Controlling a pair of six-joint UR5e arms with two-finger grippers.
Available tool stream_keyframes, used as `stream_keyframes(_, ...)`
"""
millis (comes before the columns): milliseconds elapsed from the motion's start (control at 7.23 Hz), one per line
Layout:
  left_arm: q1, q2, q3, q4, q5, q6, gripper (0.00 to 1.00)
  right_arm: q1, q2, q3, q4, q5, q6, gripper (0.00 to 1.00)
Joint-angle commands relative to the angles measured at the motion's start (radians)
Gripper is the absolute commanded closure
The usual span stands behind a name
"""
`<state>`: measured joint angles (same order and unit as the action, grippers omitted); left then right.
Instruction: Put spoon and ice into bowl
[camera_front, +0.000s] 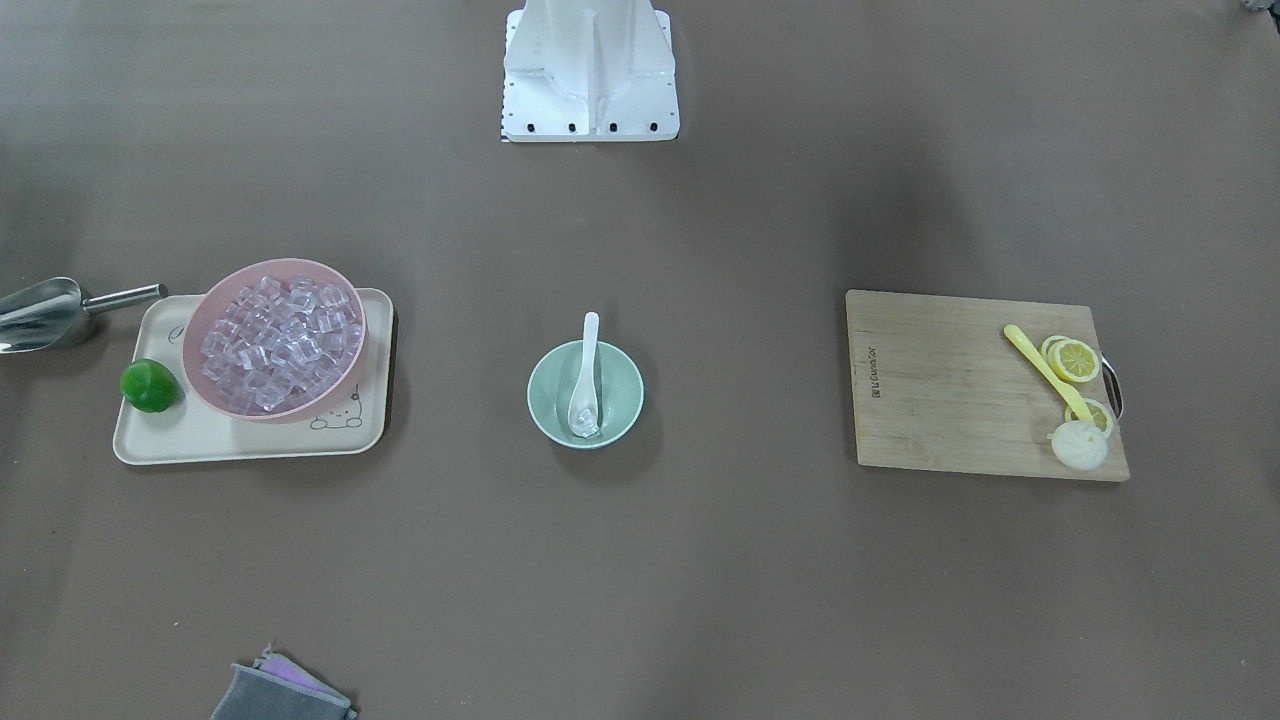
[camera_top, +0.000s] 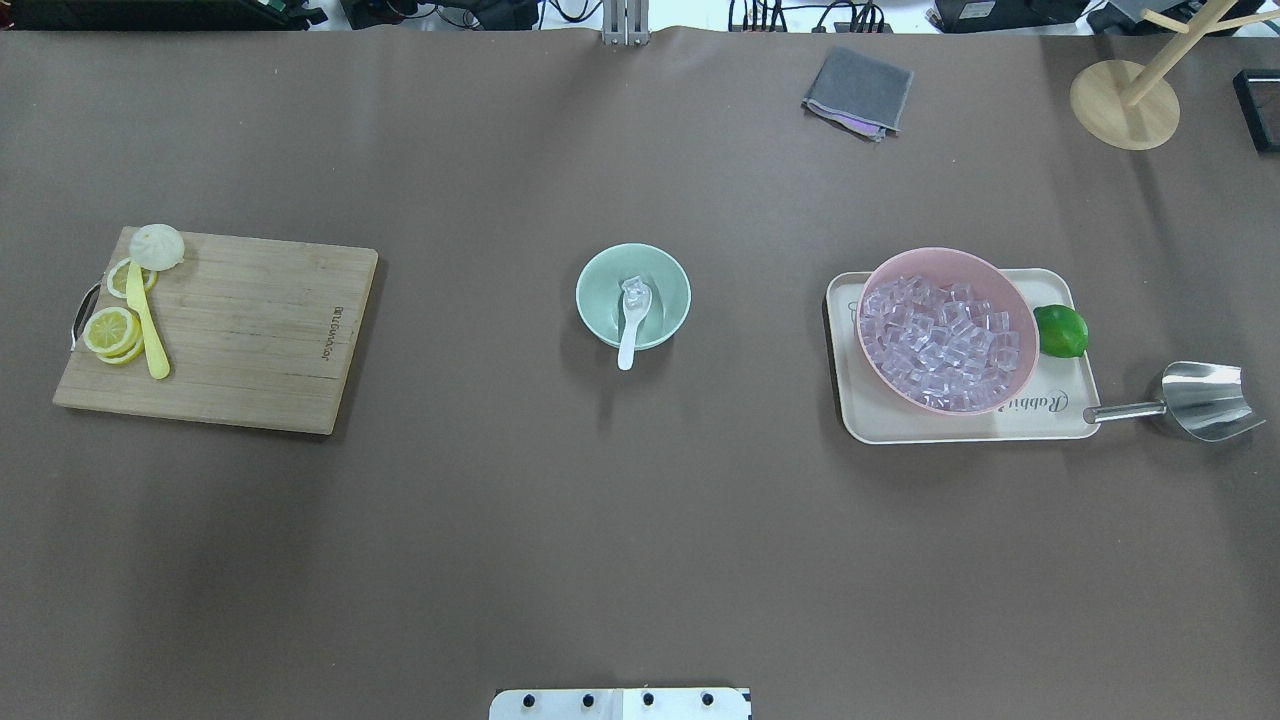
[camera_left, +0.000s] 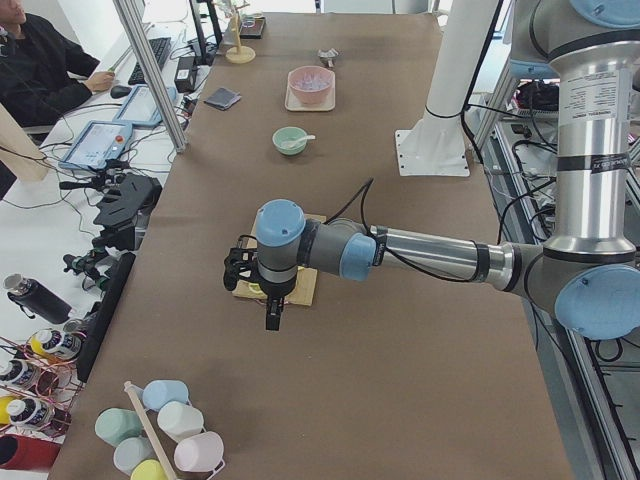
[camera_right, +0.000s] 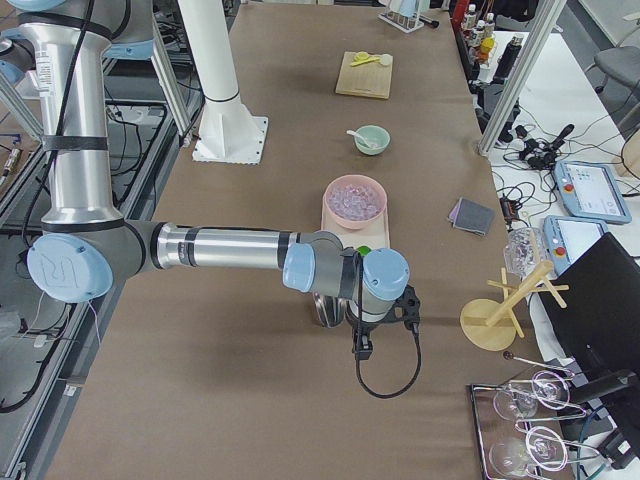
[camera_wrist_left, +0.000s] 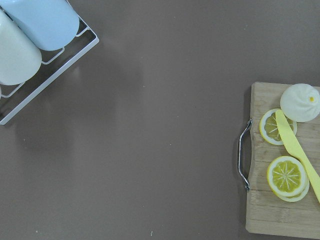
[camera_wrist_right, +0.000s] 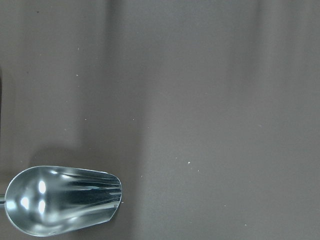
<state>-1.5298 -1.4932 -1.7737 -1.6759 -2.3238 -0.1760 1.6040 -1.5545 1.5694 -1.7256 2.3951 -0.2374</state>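
Observation:
The mint-green bowl (camera_front: 547, 362) stands at the middle of the table, also in the overhead view (camera_top: 598, 272). The white spoon (camera_front: 588, 352) lies in it, handle resting over the rim toward the robot (camera_top: 629, 345). A clear ice cube (camera_front: 586, 421) sits in the spoon's scoop (camera_top: 634, 292). My left gripper (camera_left: 272, 316) hangs high over the table's left end, near the cutting board. My right gripper (camera_right: 360, 347) hangs high over the right end, near the steel scoop. Both show only in the side views, so I cannot tell whether they are open or shut.
A pink bowl of ice cubes (camera_top: 945, 330) and a lime (camera_top: 1060, 331) sit on a cream tray (camera_top: 1050, 425). A steel scoop (camera_top: 1200, 400) lies beside it. A cutting board (camera_top: 250, 330) holds lemon slices and a yellow utensil (camera_top: 148, 330). A grey cloth (camera_top: 858, 92) lies at the far side.

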Motion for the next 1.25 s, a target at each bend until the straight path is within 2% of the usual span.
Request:
stream_keyframes(0, 0.0, 0.004, 0.008, -0.004, 0.0, 0.006, 0.02, 0.001, -0.003, 0.001, -0.002, 0.004, 0.001, 0.0)
stream_keyframes(1107, 0.0, -0.005, 0.01, -0.014, 0.0, 0.001, 0.02, 0.001, -0.012, 0.0, -0.005, 0.004, 0.0, 0.0)
